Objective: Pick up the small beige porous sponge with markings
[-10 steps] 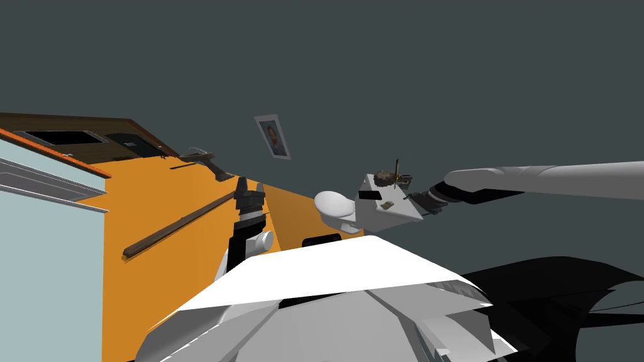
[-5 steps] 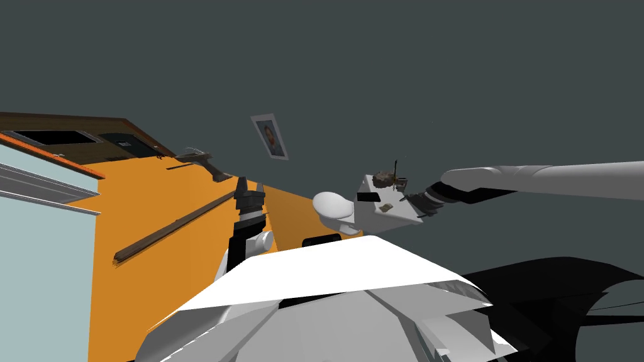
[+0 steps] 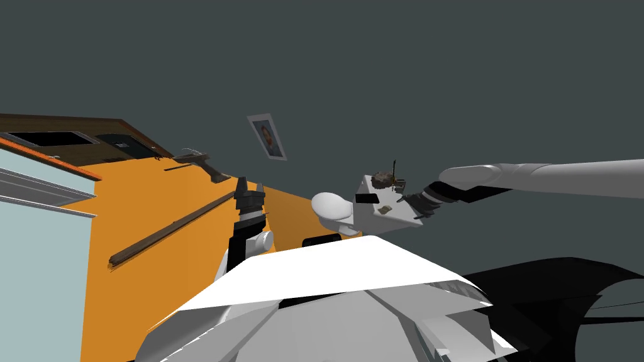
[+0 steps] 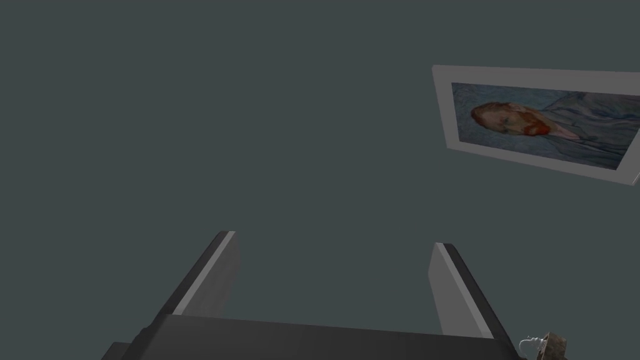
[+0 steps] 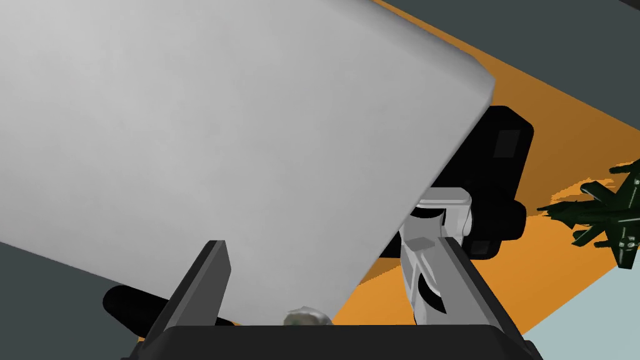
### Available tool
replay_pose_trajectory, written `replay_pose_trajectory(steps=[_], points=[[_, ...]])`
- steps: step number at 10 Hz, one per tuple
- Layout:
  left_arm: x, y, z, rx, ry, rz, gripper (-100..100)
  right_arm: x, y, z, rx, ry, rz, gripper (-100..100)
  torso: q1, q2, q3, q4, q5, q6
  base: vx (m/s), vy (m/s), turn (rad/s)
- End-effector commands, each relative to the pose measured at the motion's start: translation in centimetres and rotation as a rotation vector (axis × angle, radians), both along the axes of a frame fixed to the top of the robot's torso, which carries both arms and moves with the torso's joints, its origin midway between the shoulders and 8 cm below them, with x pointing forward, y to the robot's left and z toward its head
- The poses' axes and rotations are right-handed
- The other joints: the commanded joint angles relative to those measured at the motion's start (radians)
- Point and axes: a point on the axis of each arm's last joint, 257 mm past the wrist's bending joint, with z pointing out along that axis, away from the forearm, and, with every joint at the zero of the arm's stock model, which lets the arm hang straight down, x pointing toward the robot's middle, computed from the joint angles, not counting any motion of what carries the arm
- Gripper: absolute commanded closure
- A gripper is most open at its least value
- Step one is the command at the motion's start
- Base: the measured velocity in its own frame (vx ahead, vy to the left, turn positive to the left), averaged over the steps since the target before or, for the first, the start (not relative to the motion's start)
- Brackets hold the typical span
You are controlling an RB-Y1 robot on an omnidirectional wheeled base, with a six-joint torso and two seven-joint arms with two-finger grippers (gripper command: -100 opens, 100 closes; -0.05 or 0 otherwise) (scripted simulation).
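The sponge (image 3: pixel 385 207) is a small beige thing. It lies flat on top of the toilet tank (image 3: pixel 395 219), near the middle of the lid. A brown clump (image 3: pixel 380 180) with a thin stick poking up sits farther back on the same lid, apart from the sponge. The white toilet bowl (image 3: pixel 333 206) is right beside the tank, over the orange floor (image 3: pixel 176 251).

The right arm reaches in from the side, and the right hand (image 3: pixel 406 200) is at the edge of the tank, very near the sponge. In the right wrist view, the right hand (image 5: pixel 331 247) has its two fingers spread wide. It holds nothing. The light grey lid (image 5: pixel 219 125) lies under them. A small beige lump, which looks like the sponge (image 5: pixel 306 317), peeks up between the fingers, right next to the dark body of the hand. I cannot tell if it touches the hand. A dark green toy jet is off to one side, past the tank.

The left arm is up in front of the chest, well away from the tank. The left hand (image 4: pixel 334 244) is also spread wide and holds nothing. It points at a dark grey wall with a picture (image 4: pixel 537 119) on it.
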Motion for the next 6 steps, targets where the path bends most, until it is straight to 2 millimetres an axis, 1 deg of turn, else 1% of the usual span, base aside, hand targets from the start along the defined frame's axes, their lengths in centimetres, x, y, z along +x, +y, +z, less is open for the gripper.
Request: replay_pose_trajectory(steps=[1, 2, 3, 5, 6], points=[[0.0, 0.0, 0.0, 0.0, 0.0, 0.0, 0, 0.1, 1.2, 0.4, 0.028, 0.013, 0.001, -100, 0.0, 0.0, 0.0, 0.0, 0.0, 0.0, 0.03, 0.011, 0.004], [0.0, 0.0, 0.0, 0.0, 0.0, 0.0, 0, 0.1, 2.1, 0.7, 0.047, 0.025, 0.01, -100, 0.002, 0.0, 0.0, 0.0, 0.0, 0.0, 0.015, 0.055, 0.013], [0.0, 0.0, 0.0, 0.0, 0.0, 0.0, 0, 0.1, 2.7, 0.8, 0.059, 0.031, 0.018, -100, 0.004, 0.0, 0.0, 0.0, 0.001, 0.0, 0.01, 0.116, 0.015], [0.0, 0.0, 0.0, 0.0, 0.0, 0.0, 0, 0.2, 4.2, 0.9, 0.087, 0.037, 0.039, -100, 0.012, 0.0, 0.0, 0.0, 0.003, 0.0, 0.019, 0.182, 0.035], [0.0, 0.0, 0.0, 0.0, 0.0, 0.0, 0, 0.0, 3.7, 1.0, 0.079, 0.036, 0.032, -100, 0.015, 0.001, 0.0, 0.0, 0.004, 0.0, 0.006, 0.091, -0.002]])
